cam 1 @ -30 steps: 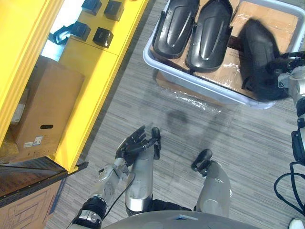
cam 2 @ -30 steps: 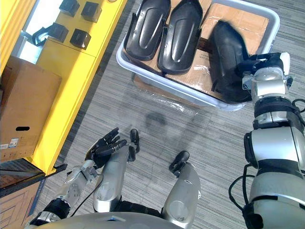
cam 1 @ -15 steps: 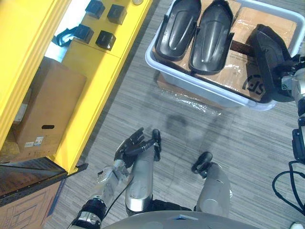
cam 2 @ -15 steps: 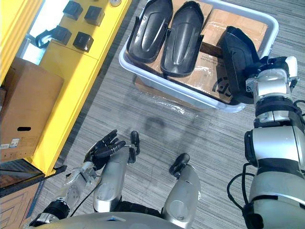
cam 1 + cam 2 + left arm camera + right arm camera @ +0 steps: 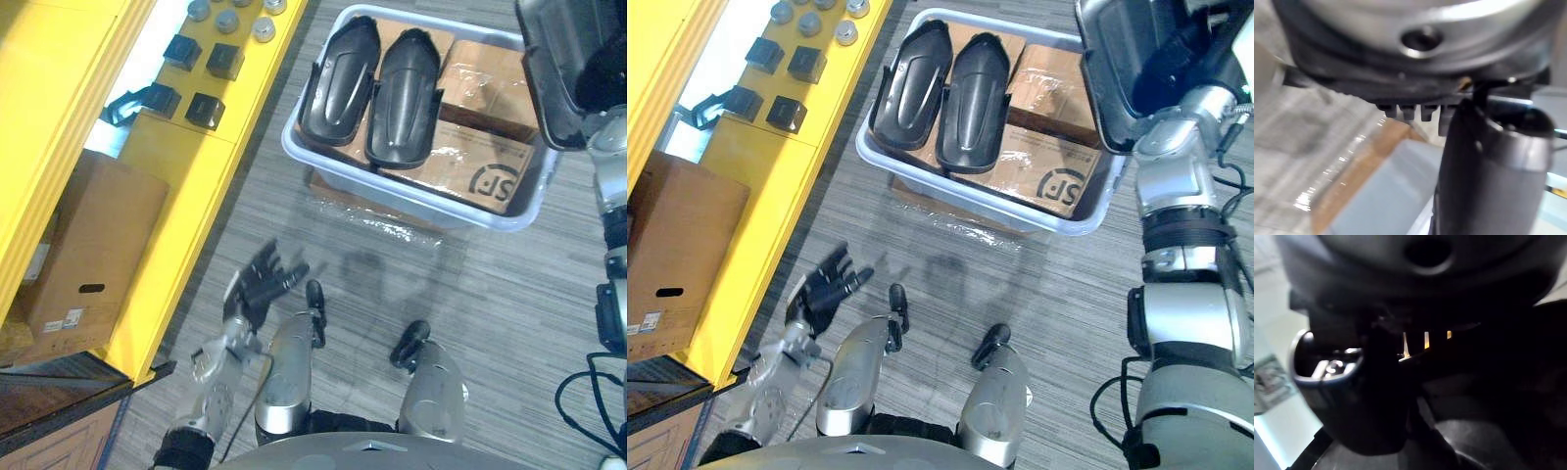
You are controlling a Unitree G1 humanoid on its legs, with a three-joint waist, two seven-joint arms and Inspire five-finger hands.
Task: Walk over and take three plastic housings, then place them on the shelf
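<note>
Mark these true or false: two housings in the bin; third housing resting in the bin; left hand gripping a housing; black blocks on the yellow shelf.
1. Two plastic housings lie side by side in the grey bin. True.
2. The third housing rests on the cardboard boxes in the bin. False: the right hand is shut on it and holds it up, clear of the boxes, at the bin's right end.
3. The left hand grips a housing. False: it is open with fingers spread, holding nothing, over the floor beside the yellow shelf.
4. Small black blocks sit on the yellow shelf. True.
</note>
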